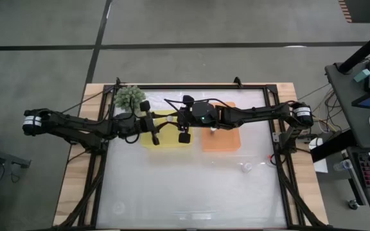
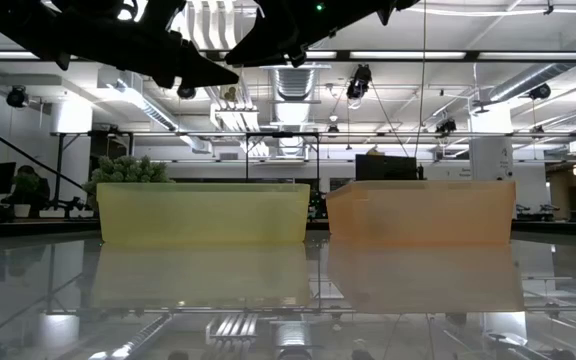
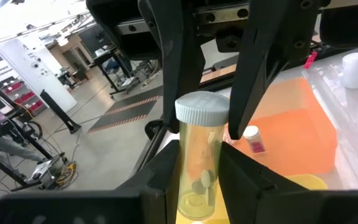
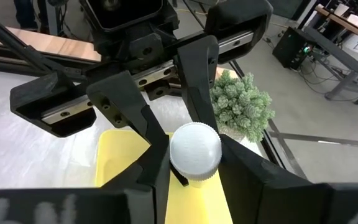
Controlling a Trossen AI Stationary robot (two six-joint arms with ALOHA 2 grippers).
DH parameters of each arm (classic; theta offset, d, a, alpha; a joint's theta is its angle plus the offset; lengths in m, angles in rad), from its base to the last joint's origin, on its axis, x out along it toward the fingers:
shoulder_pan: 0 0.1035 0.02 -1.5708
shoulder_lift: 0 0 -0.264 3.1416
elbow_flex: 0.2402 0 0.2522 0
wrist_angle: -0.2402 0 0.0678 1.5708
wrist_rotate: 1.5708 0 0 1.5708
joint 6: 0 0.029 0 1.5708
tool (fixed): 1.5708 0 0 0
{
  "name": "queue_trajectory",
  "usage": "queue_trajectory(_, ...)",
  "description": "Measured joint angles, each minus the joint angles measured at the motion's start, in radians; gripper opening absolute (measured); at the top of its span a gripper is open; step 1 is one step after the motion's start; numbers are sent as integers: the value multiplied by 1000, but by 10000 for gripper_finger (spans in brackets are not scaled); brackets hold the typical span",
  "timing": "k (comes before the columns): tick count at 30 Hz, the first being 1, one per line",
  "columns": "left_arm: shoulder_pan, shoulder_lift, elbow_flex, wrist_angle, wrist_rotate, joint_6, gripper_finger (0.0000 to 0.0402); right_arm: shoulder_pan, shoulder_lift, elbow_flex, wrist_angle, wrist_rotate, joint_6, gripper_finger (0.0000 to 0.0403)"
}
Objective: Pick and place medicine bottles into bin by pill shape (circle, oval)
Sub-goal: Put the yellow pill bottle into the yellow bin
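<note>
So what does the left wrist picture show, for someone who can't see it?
A clear plastic medicine bottle with a white cap stands gripped between dark fingers, round pills at its bottom. Beyond lie an orange plastic tray holding another small bottle.

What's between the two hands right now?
One capped bottle, held between the left hand and right hand over the yellow tray; both wrist views show it.

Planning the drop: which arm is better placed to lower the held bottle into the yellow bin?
Left, probably: the left gripper clamps the bottle by its body above the yellow bin, while the right gripper reaches only its cap from the orange bin's side.
</note>
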Motion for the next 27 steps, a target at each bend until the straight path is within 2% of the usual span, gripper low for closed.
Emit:
queue_trajectory(4,0,0,0,0,0,0,84,0,0,0,0,0,6,113)
queue_trajectory(11,0,0,0,-13,1,-1,143,0,0,0,1,1,31,113)
queue_trajectory(17,0,-37,0,-137,-26,6,180,-4,0,0,0,10,99,113)
queue_trajectory(22,0,-119,0,-276,-61,4,187,-25,0,0,-29,10,184,113)
queue_trajectory(27,0,-212,0,-343,-63,-2,187,-55,1,0,-66,10,258,113)
